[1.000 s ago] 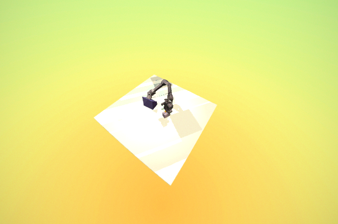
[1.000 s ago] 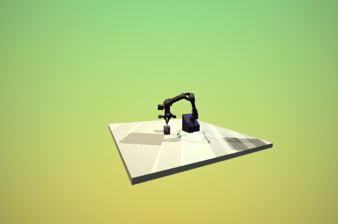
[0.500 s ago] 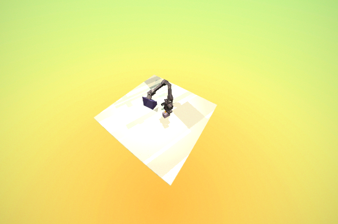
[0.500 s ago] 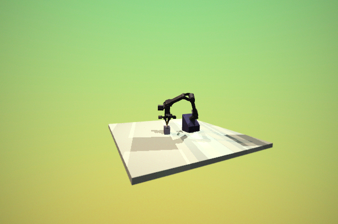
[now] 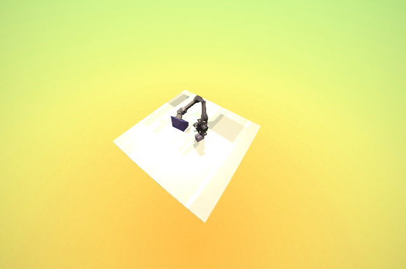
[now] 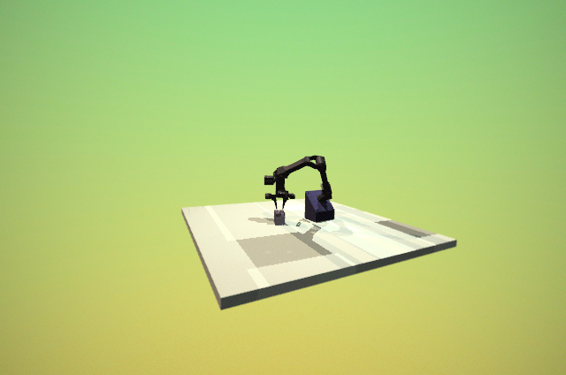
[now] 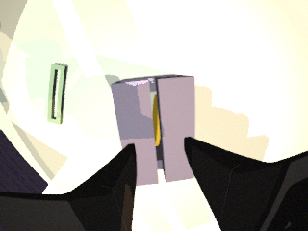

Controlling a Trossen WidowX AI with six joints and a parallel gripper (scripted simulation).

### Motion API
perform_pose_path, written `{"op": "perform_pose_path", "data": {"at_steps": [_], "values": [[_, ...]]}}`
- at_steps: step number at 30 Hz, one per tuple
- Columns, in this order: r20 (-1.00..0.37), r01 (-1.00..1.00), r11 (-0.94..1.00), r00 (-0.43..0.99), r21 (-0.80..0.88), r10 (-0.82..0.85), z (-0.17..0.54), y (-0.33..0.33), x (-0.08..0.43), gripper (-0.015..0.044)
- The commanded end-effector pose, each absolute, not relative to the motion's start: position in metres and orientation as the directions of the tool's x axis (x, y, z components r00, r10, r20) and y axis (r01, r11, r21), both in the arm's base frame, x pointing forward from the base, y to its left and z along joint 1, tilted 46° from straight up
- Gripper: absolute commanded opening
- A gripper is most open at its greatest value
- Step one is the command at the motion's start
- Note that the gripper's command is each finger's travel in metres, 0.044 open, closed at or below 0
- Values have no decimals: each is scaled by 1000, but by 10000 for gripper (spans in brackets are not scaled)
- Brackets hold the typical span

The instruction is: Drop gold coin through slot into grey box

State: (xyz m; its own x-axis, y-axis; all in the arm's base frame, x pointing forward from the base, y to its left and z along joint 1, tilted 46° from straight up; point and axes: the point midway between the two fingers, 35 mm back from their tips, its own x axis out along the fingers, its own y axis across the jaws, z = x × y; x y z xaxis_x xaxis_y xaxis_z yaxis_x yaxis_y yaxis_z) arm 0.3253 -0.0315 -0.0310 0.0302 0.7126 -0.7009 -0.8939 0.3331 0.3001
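Note:
The grey box (image 5: 198,137) (image 6: 279,218) (image 7: 177,115) stands below my gripper, its lid slot running up and down in the wrist view. The gold coin (image 7: 156,120) shows on edge within the slot, between the two halves of the lid; how deep it sits is hard to tell. My gripper (image 6: 279,209) (image 7: 160,146) is open, with its fingertips apart on either side of the slot line, above the lid, and nothing between them. The small green holder (image 6: 298,224) (image 7: 61,96) lies left of the box in the wrist view, its groove empty.
The dark blue block (image 5: 179,124) (image 6: 315,207) (image 7: 16,168) at the arm's base stands beyond the holder, at the lower left of the wrist view. The pale table (image 5: 157,157) (image 6: 214,261) carries patchy shadows and bright stripes.

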Motion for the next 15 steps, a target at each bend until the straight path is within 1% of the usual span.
{"op": "perform_pose_path", "data": {"at_steps": [1,8,9,12,15], "values": [[-702,-895,333,32,298,711,-25,-38,325,239],[-702,-893,335,31,300,711,-15,-49,324,423],[-702,-892,336,30,302,711,-10,-53,324,440],[-698,-892,332,26,307,716,9,-70,320,440],[-697,-892,331,25,308,717,13,-74,319,440]]}}
